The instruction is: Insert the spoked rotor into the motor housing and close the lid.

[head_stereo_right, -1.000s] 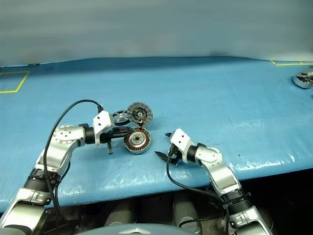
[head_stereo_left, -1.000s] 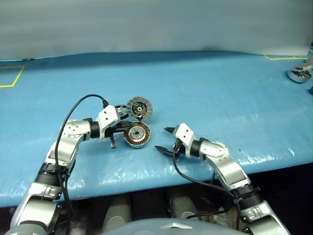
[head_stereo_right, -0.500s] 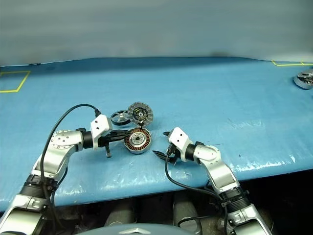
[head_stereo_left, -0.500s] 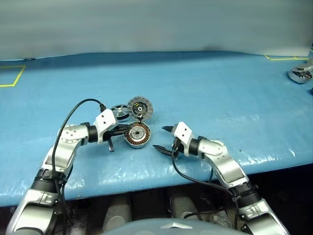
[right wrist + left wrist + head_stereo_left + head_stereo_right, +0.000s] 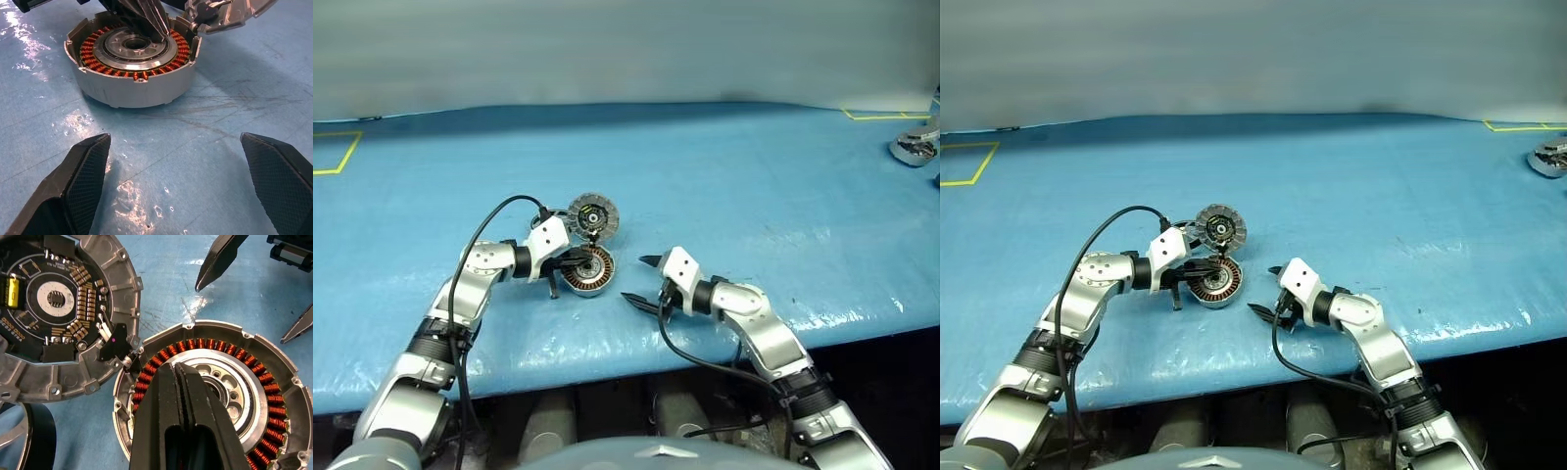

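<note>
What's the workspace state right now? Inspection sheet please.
Surface: blue sheet, yellow tape marks at far corners.
Job's things: motor housing open, windings showing, no rotor inside; lid swung open behind it; spoked rotor on the sheet beside the lid.
Clutter: metal part at far right edge.
Grippers: left gripper shut, tips over housing centre, empty; right gripper open, empty, short of housing.
Cables: black cable looping over left arm.
Surroundings: grey wall behind.

Probably a robotics lab; a bench [image 5: 724,166] under blue sheeting carries yellow tape marks [image 5: 335,152] and bare motor parts [image 5: 913,147].
</note>
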`<state>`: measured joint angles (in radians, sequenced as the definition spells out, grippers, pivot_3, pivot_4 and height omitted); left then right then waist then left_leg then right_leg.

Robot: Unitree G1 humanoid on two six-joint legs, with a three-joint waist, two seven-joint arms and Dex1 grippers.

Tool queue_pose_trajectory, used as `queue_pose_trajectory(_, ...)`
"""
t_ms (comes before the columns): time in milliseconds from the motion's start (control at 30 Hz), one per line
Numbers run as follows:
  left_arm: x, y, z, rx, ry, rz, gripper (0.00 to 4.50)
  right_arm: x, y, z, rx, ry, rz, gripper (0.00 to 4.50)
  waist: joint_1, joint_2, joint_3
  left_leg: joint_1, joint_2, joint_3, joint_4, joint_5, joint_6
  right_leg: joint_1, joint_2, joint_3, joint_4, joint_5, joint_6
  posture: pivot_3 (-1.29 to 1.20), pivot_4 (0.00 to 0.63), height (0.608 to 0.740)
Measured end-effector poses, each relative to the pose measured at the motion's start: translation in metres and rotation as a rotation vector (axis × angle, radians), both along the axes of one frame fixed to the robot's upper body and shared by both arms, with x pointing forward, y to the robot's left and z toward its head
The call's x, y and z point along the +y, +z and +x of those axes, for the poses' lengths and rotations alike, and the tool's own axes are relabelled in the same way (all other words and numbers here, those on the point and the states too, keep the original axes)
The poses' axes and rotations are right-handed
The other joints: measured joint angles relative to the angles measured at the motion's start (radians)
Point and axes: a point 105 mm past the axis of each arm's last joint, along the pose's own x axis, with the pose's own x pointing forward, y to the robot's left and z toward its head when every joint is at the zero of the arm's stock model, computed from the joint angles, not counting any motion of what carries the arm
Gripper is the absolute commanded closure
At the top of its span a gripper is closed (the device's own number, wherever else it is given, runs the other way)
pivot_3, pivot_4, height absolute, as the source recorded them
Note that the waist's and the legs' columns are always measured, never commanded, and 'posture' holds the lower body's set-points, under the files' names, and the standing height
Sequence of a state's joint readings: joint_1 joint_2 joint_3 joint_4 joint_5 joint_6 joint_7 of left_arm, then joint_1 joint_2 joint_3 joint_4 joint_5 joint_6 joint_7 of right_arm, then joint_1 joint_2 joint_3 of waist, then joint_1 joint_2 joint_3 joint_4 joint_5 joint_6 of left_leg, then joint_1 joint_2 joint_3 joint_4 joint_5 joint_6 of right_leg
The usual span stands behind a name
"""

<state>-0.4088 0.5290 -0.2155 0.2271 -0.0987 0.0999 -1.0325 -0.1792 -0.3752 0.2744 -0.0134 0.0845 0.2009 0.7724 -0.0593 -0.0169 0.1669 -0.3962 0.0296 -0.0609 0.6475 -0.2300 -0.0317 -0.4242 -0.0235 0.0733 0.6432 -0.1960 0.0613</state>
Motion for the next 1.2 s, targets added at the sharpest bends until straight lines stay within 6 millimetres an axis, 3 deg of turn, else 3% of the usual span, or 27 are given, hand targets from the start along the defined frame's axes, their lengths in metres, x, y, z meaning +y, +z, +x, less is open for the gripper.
queue_pose_trajectory(433, 0.001, -0.001, -0.006, -0.006, 0.015, -0.033, 4.44, 0.000, 0.001, 0.000, -0.002, 0.000, 0.000, 0.00, 0.000, 0.000, 0.000, 0.000, 0.000, 0.000, 0.000, 0.000, 0.000, 0.000, 0.000, 0.000, 0.000, 0.000, 0.000, 0.00, 0.150, 0.740)
queue_pose_trajectory(567, 0.005, 0.017, -0.004, -0.063, 0.074, -0.124, 4.44, 0.000, 0.001, 0.000, -0.002, 0.001, 0.001, 0.00, 0.000, 0.000, 0.000, 0.000, 0.000, 0.000, 0.000, 0.000, 0.000, 0.000, 0.000, 0.000, 0.000, 0.000, 0.000, 0.00, 0.150, 0.740)
queue_pose_trajectory(733, 0.028, 0.042, -0.012, -0.169, 0.162, -0.151, 4.44, 0.002, 0.001, 0.000, -0.002, 0.006, 0.006, 0.00, -0.003, 0.000, 0.000, 0.000, 0.000, 0.000, -0.001, 0.000, 0.000, 0.000, 0.000, 0.000, 0.000, 0.000, 0.000, 0.00, 0.150, 0.740)
queue_pose_trajectory(867, 0.059, 0.034, -0.016, -0.161, 0.317, -0.132, 4.44, 0.002, 0.001, -0.001, 0.003, 0.013, 0.005, 0.00, -0.001, 0.000, 0.000, 0.000, 0.000, 0.000, 0.000, 0.000, 0.000, 0.000, 0.000, 0.000, 0.000, 0.000, 0.000, 0.00, 0.150, 0.740)
queue_pose_trajectory(967, 0.075, 0.034, -0.014, -0.156, 0.411, -0.143, 3.86, 0.003, 0.001, -0.001, 0.004, 0.016, 0.004, 0.00, 0.003, -0.001, 0.001, 0.000, 0.000, 0.000, 0.001, 0.000, 0.000, 0.000, 0.000, 0.000, 0.000, 0.000, 0.000, 0.00, 0.150, 0.740)
queue_pose_trajectory(1133, 0.089, 0.044, 0.002, -0.178, 0.429, -0.095, 2.21, 0.005, 0.004, 0.001, -0.004, 0.028, 0.005, 0.00, 0.011, -0.001, 0.001, 0.000, 0.000, 0.000, 0.001, 0.000, 0.000, 0.000, 0.000, -0.001, 0.000, 0.000, 0.000, 0.00, 0.150, 0.740)
queue_pose_trajectory(1200, 0.087, 0.049, 0.010, -0.168, 0.373, -0.059, 2.21, 0.006, 0.005, 0.002, -0.007, 0.030, 0.008, 0.00, 0.011, -0.001, 0.001, 0.000, 0.000, 0.000, 0.001, 0.000, 0.000, 0.000, 0.000, 0.000, 0.000, 0.000, 0.000, 0.00, 0.150, 0.740)
